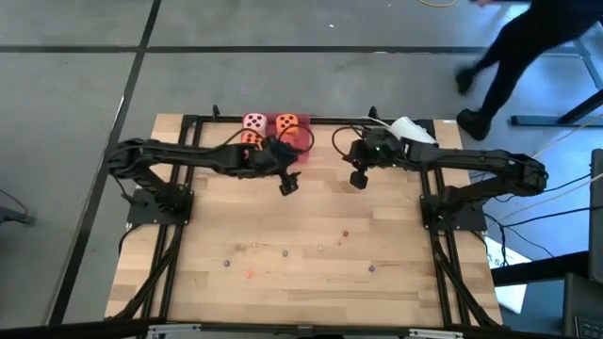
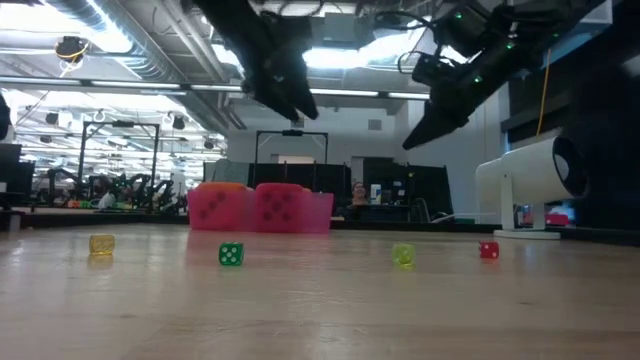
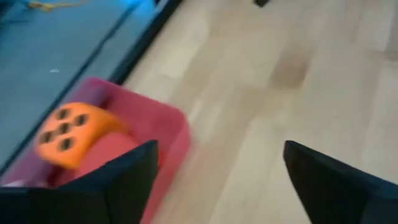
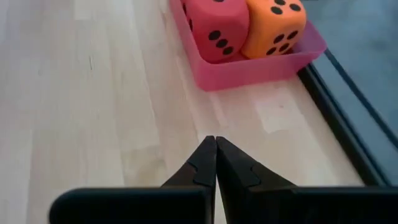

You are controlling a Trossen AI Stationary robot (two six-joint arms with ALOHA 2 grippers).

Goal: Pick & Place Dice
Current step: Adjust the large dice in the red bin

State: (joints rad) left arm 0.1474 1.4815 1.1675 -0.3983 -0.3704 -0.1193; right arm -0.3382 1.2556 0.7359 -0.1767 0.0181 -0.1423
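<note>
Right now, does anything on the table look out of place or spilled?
Yes. Several tiny coloured dice lie scattered across the near half of the table, loose, as if spilled. The large dice sit together in the red tray at the far edge.

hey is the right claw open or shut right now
Shut. In the right wrist view the right claw has its two dark fingers pressed together with nothing between them, short of the red tray.

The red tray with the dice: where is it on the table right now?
In the high view the red tray sits at the table's far edge, centre-left, holding the dice, with the left tool beside it.
</note>
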